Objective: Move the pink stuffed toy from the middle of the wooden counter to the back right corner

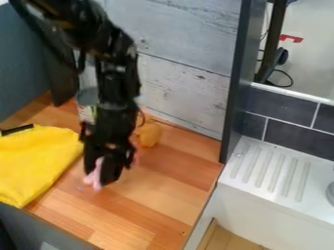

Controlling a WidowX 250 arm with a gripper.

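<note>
The black arm (116, 58) has blocky segments (117, 88), brownish glints and a curved black cable (39, 43).

Looks bright in soft, diffuse light, shines palest on the white drainboard (271, 170), and darkens faintly beside the yellow cloth (40, 158).

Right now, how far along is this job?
Done: nothing confirmable. In hand: small pink object at the black robot hand, grip unclear. Left: that object isn't clear of the hand; bright yellow cloth and rounded orange object lie on the wooden counter.

Cloth (40, 158) L of pincer (106, 175)
</note>
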